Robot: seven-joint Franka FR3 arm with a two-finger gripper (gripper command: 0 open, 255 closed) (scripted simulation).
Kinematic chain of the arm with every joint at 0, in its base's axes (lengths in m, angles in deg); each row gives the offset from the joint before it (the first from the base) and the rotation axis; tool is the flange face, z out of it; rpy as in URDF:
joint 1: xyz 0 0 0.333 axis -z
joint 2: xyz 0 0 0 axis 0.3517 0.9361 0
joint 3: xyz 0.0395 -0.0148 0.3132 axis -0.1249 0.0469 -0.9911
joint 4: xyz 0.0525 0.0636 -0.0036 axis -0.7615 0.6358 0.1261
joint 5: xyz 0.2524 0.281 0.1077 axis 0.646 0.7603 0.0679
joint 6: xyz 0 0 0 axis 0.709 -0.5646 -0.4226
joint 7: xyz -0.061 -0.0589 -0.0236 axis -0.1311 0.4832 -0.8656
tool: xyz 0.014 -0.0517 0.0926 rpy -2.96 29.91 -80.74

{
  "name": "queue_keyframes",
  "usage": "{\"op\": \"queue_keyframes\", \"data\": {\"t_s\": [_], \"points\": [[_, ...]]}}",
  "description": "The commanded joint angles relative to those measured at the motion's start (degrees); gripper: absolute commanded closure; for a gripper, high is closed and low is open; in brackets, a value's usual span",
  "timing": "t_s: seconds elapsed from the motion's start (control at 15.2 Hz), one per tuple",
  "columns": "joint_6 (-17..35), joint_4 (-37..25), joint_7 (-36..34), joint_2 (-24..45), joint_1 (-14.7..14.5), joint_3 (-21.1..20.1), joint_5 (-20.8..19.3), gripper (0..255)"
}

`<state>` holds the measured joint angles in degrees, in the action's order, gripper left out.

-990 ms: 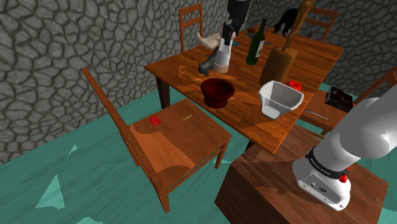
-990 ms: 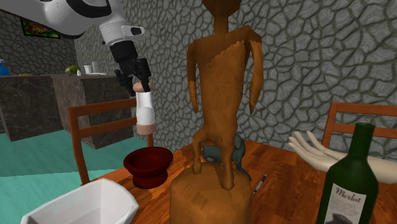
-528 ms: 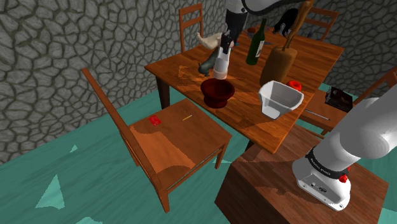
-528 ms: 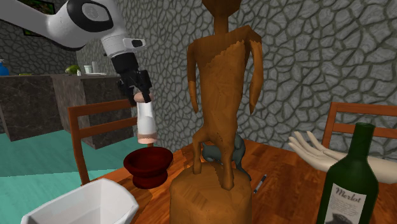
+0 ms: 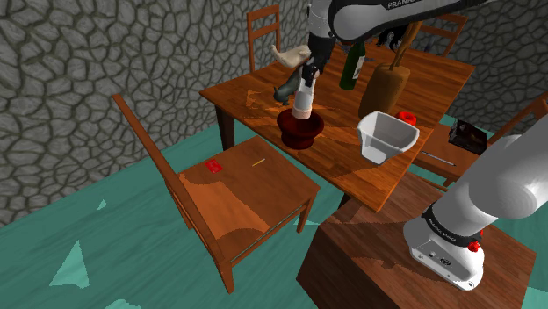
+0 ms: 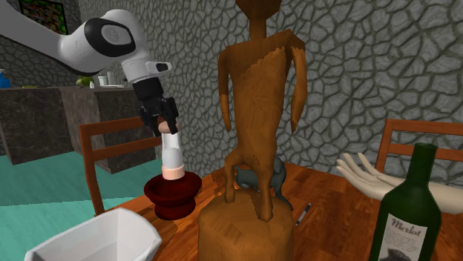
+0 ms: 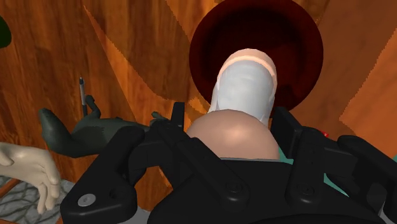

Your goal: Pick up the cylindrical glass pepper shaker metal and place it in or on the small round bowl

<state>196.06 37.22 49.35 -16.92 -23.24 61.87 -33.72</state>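
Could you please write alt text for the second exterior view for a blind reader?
The gripper, jaws shut on a white pepper shaker, holds its base at the mouth of a dark red bowl on a wooden table. A tall wooden figurine stands in front, a green bottle at right.

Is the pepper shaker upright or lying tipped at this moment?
Nearly upright: the gripper clasps the shaker by its top, and its base points down at the rim of the dark red bowl.
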Motion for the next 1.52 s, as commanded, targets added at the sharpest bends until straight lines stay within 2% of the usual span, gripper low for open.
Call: {"op": "queue_keyframes", "data": {"t_s": [0.0, 0.13, 0.66, 0.73, 1.06, 1.32, 1.45], "points": [[1.5, 1.3, -0.5, 0.2, 0.0, 0.0, -0.3, 255], [3.2, 2.6, -1.1, 0.6, 0.1, -0.1, -0.7, 255], [3.2, 2.6, -1.1, 0.6, 0.1, -0.1, -0.7, 255], [3.2, 2.6, -1.1, 0.6, 0.1, -0.1, -0.7, 0], [3.2, 2.6, -1.1, 0.6, 0.1, -0.1, -0.7, 0], [-3.8, -1.6, -0.3, -2.0, -0.7, -0.8, 0.8, 0], [-3.8, -1.6, -0.3, -2.0, -0.7, -0.8, 0.8, 0]]}}
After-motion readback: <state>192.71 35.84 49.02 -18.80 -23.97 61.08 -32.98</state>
